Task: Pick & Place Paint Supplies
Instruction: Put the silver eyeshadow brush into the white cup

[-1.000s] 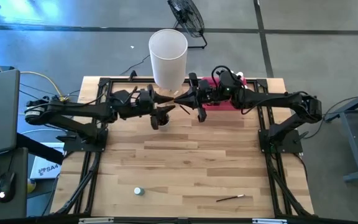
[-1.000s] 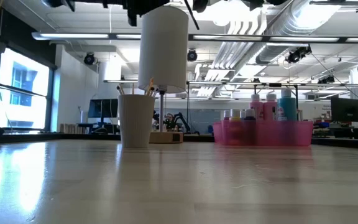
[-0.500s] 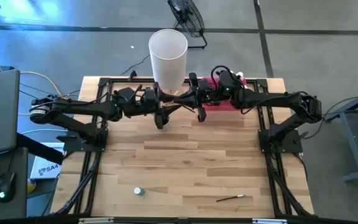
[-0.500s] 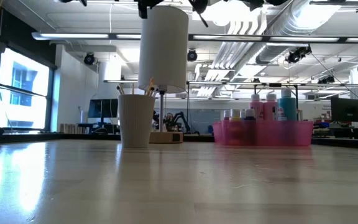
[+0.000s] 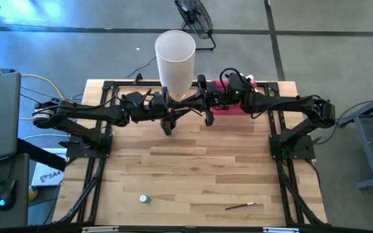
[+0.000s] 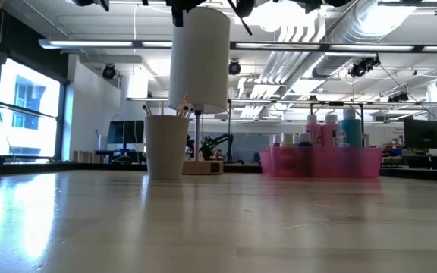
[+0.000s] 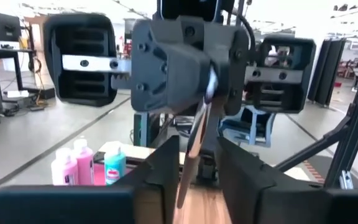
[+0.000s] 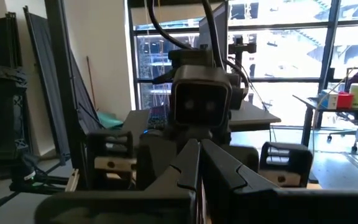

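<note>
Wooden planks are spanning the table [image 5: 193, 168]. From above, the left gripper [image 5: 175, 114] and right gripper [image 5: 190, 103] are meeting tip to tip beside the white cylinder [image 5: 175, 61]; the left has advanced since earlier. A brush [image 5: 239, 206] and tiny bottle [image 5: 144, 199] are lying well in front. At the left wrist, its fingers [image 7: 244, 183] are standing apart around a thin brush [image 7: 192, 152] that the right gripper is pinching shut.

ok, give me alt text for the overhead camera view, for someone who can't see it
Two dark robot arms meet at the far edge of a light wooden table, the left end effector and right end effector almost tip to tip beside a tall white cylinder. A tiny paint bottle and a thin dark paintbrush lie near the front edge.
</note>
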You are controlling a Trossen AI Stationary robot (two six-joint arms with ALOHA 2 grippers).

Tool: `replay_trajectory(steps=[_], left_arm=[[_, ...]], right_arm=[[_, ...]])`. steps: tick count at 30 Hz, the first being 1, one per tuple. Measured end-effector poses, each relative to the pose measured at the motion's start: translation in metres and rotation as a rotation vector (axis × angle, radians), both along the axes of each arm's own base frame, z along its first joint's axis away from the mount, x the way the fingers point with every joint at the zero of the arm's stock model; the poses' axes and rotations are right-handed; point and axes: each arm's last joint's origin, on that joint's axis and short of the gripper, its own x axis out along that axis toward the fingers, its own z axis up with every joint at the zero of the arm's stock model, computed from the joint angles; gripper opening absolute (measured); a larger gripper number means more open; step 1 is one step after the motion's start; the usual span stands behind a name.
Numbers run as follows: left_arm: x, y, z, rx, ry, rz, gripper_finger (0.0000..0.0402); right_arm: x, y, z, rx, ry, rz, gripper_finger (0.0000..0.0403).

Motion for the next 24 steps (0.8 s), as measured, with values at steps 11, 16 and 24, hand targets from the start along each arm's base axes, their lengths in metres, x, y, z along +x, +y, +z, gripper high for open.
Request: replay_trajectory(steps=[11,16,24], left_arm=[[-0.0005,-0.0001,0.0009,-0.007,-0.007,-0.001,0.002],[-0.0005,0.0,0.0009,-0.007,-0.007,0.0,0.0026],[-0.0005,0.0001,0.0008,-0.008,-0.006,0.003,0.0017]], right_arm=[[0.0,0.0,-0.0003,0.0,0.003,0.0,0.0004],[0.0001,0.0,-0.0003,0.0,0.003,0.0,0.0004],[0.0001,0.0,-0.0005,-0.007,0.004,0.0,0.0004]])
